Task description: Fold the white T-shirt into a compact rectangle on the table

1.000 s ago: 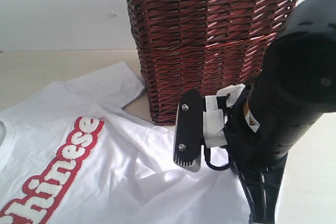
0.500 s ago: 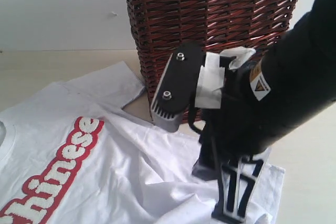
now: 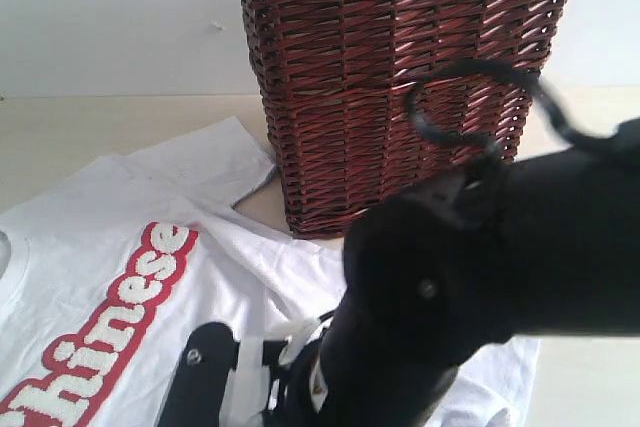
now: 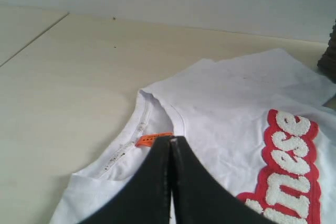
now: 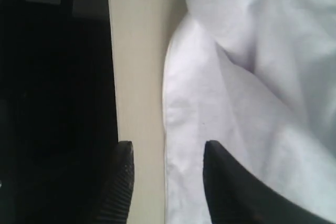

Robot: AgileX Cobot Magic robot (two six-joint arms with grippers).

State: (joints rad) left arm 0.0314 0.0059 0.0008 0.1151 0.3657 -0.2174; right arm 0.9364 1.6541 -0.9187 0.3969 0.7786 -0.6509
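Observation:
The white T-shirt lies spread on the table, with its red-outlined lettering facing up. My left gripper is shut. Its tips hang well above the table, only lining up with the orange tag in the left wrist view. In the right wrist view my right gripper is open just above the shirt's edge. One finger is over bare table and the other over white cloth. The exterior view shows the right arm low over the shirt's corner, hiding its own jaws.
A dark brown wicker basket with cream lace trim stands on the table behind the shirt, close to one sleeve. Its edge shows in the left wrist view. Pale table surface stretches past the collar.
The right arm has swung down and forward from in front of the basket to the shirt's lower corner. Its wrist now sits at the bottom of the exterior view. The shirt's lettered part lies as before, but its near right part lies in different folds.

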